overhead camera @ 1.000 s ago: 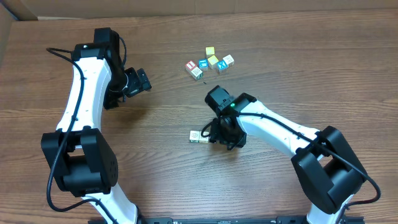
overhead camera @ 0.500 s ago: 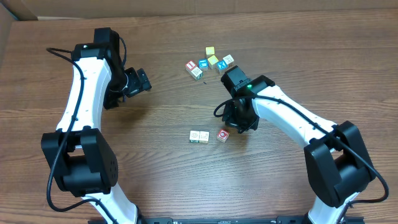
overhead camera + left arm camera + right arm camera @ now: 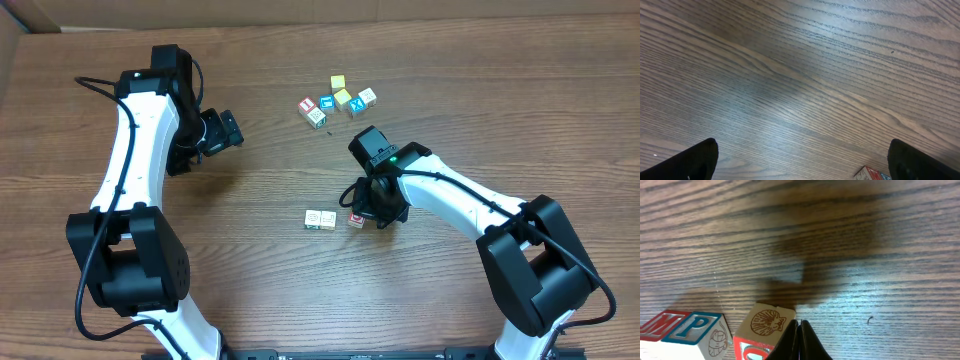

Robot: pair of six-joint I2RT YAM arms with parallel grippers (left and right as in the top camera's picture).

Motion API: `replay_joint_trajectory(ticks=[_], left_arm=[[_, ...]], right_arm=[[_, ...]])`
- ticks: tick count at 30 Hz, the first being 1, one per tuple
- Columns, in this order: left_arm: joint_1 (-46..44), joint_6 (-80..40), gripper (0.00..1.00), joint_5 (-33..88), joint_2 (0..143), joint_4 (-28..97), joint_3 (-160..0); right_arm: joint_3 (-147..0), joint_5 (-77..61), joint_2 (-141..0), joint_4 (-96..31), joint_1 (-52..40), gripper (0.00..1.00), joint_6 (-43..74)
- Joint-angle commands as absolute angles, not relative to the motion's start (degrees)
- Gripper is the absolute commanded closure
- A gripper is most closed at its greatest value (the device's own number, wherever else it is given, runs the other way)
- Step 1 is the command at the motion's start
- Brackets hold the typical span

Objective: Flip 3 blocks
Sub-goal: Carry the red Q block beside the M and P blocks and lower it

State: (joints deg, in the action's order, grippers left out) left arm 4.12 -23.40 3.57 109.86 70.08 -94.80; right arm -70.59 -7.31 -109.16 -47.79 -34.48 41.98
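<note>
Left arm (image 3: 130, 150) and right arm (image 3: 455, 200): white shells, bulky black joints. A green light (image 3: 392, 156) glows on the right arm's black wrist block, white shell just beside it. A thin black cable (image 3: 92, 84) loops off the left arm. The left gripper (image 3: 228, 128) is matte black.

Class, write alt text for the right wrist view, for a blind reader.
The right gripper, shut, sits at the bottom edge, right beside a wooden cube with a shell drawing. Further left lie an M cube and a P cube on the wood-grain table.

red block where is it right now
Overhead view: the red block lies mid-table, just right of the two pale blocks, at the tip of the right gripper.
</note>
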Motion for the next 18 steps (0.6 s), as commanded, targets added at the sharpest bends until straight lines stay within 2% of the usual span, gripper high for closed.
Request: replay_joint_trajectory(ticks=[1, 18], left_arm=[[3.73, -22.70, 0.00, 2.98, 108.71, 70.02, -95.83], [3.73, -22.70, 0.00, 2.98, 108.71, 70.02, -95.83]], right_arm=[[-70.13, -7.79, -108.44, -46.89, -35.22, 0.96, 41.89], [-70.13, -8.75, -108.44, -46.54, -37.45, 0.94, 41.98]])
